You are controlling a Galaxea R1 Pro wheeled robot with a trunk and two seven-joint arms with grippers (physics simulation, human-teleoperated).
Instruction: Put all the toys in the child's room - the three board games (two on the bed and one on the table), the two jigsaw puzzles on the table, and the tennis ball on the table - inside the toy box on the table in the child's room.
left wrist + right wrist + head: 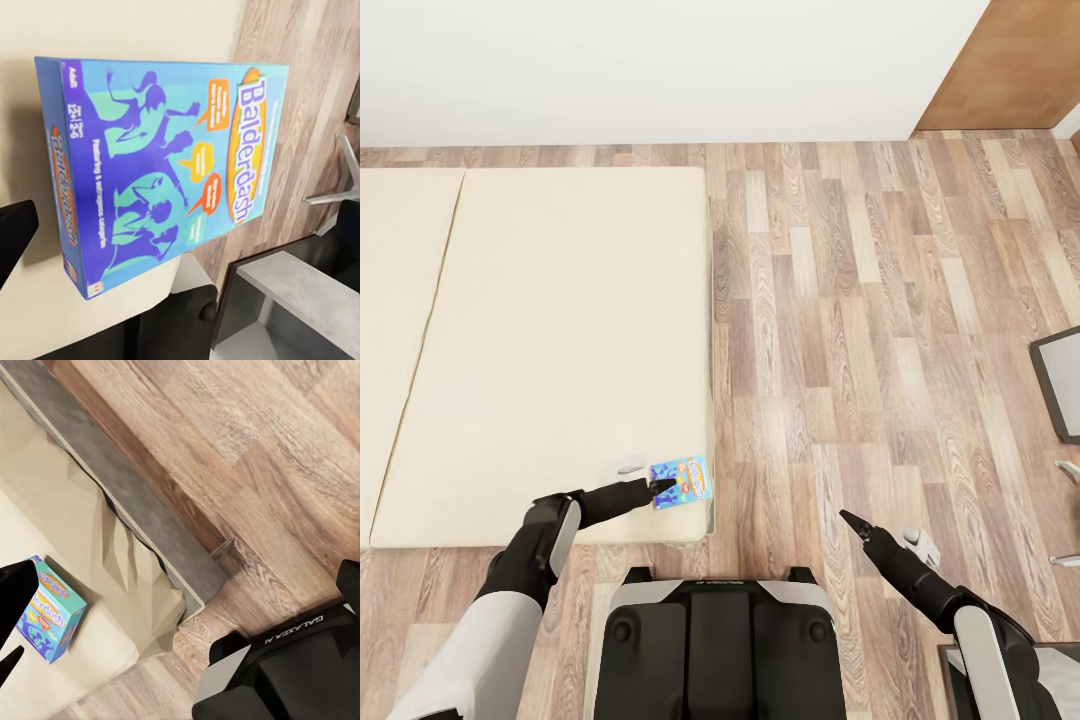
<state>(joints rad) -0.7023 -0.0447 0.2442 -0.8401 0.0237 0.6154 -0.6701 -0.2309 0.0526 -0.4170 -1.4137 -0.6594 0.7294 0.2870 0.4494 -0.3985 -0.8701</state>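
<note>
On the bed corner: blue game (682, 482) lies flat by the edge.
Left gripper (663, 487): at the game; jaws spread.
Right gripper (849, 520): empty, over the floor.
Tip: pinch both long sides evenly.

A: Any lettering? Where?
B: "Balderdash" runs along the blue board game (169, 169), mid-frame in the left wrist view.
A: Anything else?
B: "GALAXEA" on the robot's black base (289, 667), lower right.
</note>
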